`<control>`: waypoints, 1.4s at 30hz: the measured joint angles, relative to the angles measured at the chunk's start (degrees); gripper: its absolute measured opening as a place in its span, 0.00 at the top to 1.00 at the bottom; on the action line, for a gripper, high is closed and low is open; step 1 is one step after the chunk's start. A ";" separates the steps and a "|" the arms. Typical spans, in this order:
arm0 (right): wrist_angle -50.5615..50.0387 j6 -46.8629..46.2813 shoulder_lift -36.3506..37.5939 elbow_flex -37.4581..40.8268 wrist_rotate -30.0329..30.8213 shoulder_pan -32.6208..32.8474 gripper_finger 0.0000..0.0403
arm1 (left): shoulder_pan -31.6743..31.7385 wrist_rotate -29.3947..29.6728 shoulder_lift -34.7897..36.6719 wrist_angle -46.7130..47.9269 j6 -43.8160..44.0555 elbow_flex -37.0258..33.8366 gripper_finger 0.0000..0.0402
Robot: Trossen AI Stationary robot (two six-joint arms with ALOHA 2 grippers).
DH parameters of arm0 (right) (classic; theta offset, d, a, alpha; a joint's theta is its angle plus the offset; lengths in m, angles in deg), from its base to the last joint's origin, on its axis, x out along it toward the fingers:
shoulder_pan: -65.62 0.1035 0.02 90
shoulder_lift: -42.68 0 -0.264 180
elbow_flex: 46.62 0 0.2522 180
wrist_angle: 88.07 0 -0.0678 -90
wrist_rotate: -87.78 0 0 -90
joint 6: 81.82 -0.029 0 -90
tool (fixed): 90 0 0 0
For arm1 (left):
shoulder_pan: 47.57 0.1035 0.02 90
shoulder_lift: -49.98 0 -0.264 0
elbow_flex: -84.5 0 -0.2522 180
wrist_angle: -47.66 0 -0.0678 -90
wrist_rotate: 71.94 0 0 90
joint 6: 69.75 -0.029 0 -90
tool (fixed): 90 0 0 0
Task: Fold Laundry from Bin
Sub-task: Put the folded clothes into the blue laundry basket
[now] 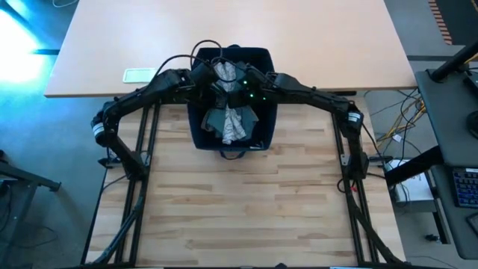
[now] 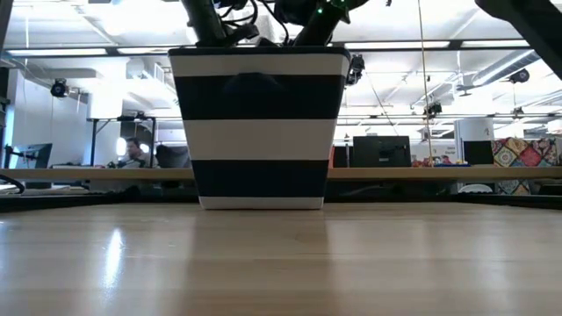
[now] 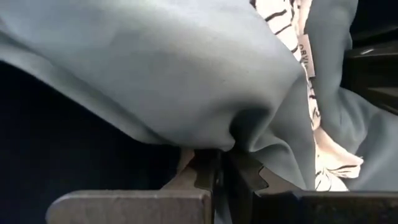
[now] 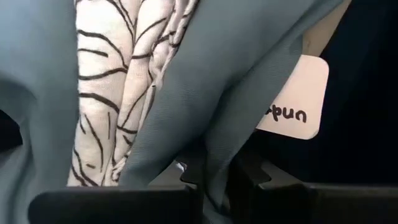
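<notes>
The navy bin [image 1: 267,123] with white stripes [image 2: 263,132] stands at the table's far middle. Inside it lie a grey-teal garment [image 1: 215,118] and a white garment with dark line pattern [image 1: 237,127]. Both arms reach over the bin's rim. My left gripper [image 1: 214,84] is shut on the teal garment [image 3: 155,74]. My right gripper [image 1: 243,88] is shut on the same teal cloth [image 4: 249,81]. The patterned garment [image 4: 124,74] lies bunched between folds of the teal one, and a white label [image 4: 292,99] hangs beside it. The tan garment is mostly hidden, and the dark navy one is hidden. My left gripper pinches a bunched fold of the teal garment [image 3: 239,134] between its two fingers [image 3: 193,174], inside the bin. Several layers gather at the pinch and spread away from it. My right gripper pinches a fold of the teal garment [image 4: 205,155] between its two fingers [image 4: 252,177], beside the patterned cloth. The cloth runs away from the pinch in long creases.
The bin's soft walls stand close around both grippers. Light wooden tabletop [image 1: 239,209] stretches from the bin to the near edge. A second, pale table [image 1: 314,45] with a small white item [image 1: 140,74] lies beyond the bin.
</notes>
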 joint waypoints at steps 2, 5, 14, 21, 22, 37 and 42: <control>0.00 -0.09 0.01 0.00 0.49 0.02 0.92 | 0.00 0.44 0.02 -0.71 0.27 -0.31 1.00; -0.02 -0.17 0.11 0.00 1.18 0.00 0.92 | -0.17 2.01 -0.11 -1.58 1.73 -0.21 1.00; -0.35 3.03 -1.67 0.32 4.82 -0.87 0.92 | -0.35 6.92 -3.95 -1.40 3.31 -0.19 1.00; -0.30 3.82 -2.71 0.39 5.18 -1.73 0.92 | 0.15 8.08 -5.31 -0.14 3.05 0.11 1.00; -0.40 4.14 -2.71 0.39 5.24 -1.73 0.92 | 0.10 8.08 -5.33 -0.14 3.00 0.13 1.00; -3.51 6.58 0.39 -3.40 6.28 -1.25 0.92 | -2.19 6.25 -5.87 1.97 4.20 8.24 1.00; -5.21 6.60 1.36 -6.30 5.07 -1.20 0.92 | -3.40 6.93 -5.73 3.53 5.52 11.73 1.00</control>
